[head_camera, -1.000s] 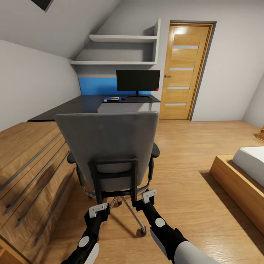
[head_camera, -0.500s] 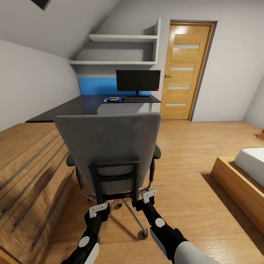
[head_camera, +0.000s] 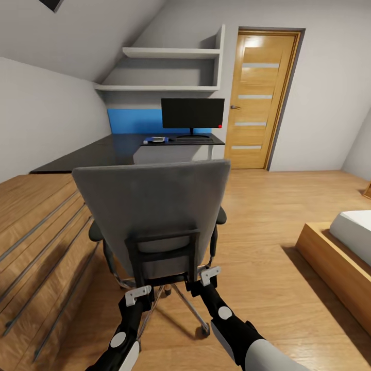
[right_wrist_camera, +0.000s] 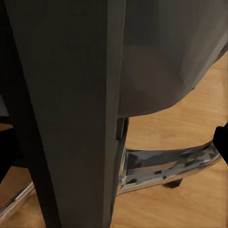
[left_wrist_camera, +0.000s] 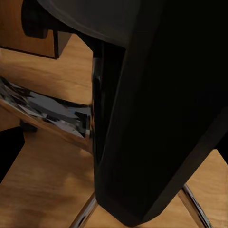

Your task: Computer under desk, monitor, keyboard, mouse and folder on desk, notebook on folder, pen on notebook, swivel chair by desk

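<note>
Grey cloth swivel chair, chrome base

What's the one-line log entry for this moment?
phase: pushing chair | left hand, right hand: at black back frame of grey upholstered swivel chair | target: glossy black desk ahead

the swivel chair stands before the desk, which bears the monitor; door to the right.

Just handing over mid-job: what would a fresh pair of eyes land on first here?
The grey swivel chair dominates, its tall back facing the camera, with the left tool and right tool at its black rear frame. Beyond, the monitor stands on the black desk, beside a wooden door.
</note>
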{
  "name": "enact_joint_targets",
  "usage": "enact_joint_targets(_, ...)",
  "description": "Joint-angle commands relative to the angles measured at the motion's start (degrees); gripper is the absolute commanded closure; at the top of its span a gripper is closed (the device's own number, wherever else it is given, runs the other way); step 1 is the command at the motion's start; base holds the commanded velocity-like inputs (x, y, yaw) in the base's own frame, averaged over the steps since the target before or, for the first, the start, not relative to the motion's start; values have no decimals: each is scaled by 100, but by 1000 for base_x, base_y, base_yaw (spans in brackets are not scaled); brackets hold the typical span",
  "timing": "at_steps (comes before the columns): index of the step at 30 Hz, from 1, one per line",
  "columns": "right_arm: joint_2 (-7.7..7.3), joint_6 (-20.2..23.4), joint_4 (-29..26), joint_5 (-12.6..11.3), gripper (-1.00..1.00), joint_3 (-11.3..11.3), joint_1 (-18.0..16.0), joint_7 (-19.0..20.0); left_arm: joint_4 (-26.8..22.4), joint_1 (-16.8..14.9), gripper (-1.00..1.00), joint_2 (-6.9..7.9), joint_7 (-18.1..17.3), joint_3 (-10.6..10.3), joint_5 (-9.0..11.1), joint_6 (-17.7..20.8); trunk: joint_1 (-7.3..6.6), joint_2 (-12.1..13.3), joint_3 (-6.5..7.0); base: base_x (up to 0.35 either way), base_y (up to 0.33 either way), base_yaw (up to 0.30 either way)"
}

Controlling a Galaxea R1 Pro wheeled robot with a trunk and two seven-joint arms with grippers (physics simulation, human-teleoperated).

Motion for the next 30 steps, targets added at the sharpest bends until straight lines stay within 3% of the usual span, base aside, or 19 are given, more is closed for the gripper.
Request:
enact_joint_targets(1, 0, -21, 9, -13, -100, 24, -6, -27, 2, -4, -100, 5, 36, -30, 50, -27, -1, -2, -5, 11, -6, 0)
enact_joint_targets(12, 0, -21, 9, -13, -100, 24, -8, -28, 2, -4, -100, 5, 36, -30, 50, -32, -1, -2, -5, 160, -19, 0)
enact_joint_targets(30, 0, -21, 9, -13, -100, 24, -7, -28, 2, -4, -100, 5, 36, -30, 50, -32, -1, -2, -5, 244, -188, 0)
